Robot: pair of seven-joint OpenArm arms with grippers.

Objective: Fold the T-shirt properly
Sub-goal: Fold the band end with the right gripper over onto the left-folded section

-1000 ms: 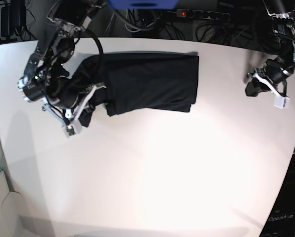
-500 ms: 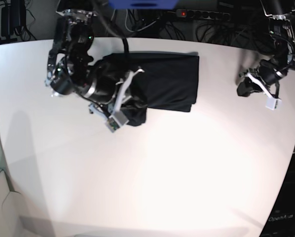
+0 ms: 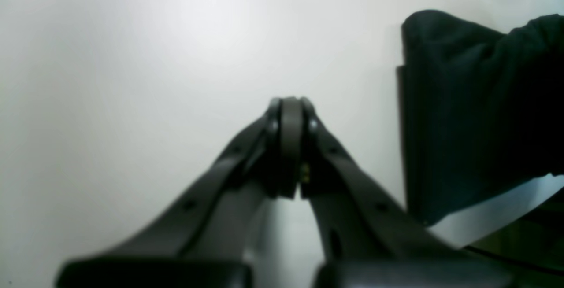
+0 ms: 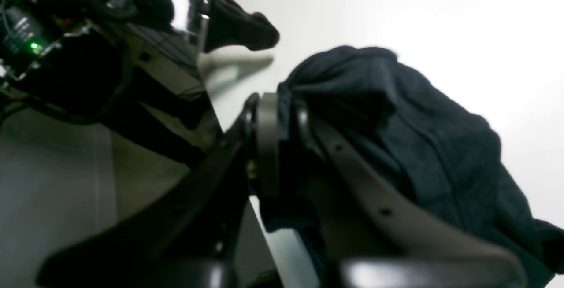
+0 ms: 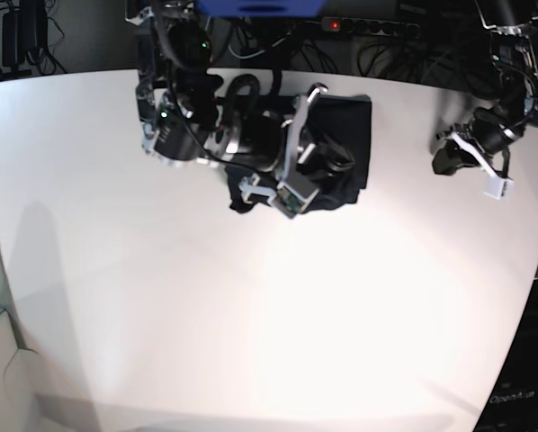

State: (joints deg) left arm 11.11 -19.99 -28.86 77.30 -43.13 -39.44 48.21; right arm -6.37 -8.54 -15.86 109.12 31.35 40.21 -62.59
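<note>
The black T-shirt (image 5: 352,126) lies bunched into a short stack at the back of the white table (image 5: 251,315). My right gripper (image 5: 325,173) hangs over it, shut on a fold of the dark cloth. In the right wrist view the T-shirt (image 4: 396,138) is pinched at the gripper (image 4: 278,103) and drapes down to the right. My left gripper (image 5: 449,160) stays off to the right of the shirt, shut and empty. The left wrist view shows this gripper (image 3: 288,105) with its tips pressed together and the T-shirt's (image 3: 462,112) folded edge to its right.
A power strip (image 5: 368,25) and tangled cables run behind the table's back edge. The table's curved right edge (image 5: 534,270) is near the left arm. My right arm's body (image 5: 188,117) covers the shirt's left side.
My right arm has swept to the right, carrying the shirt's left end over the rest, so the shirt now looks much shorter. The left gripper barely shifted.
</note>
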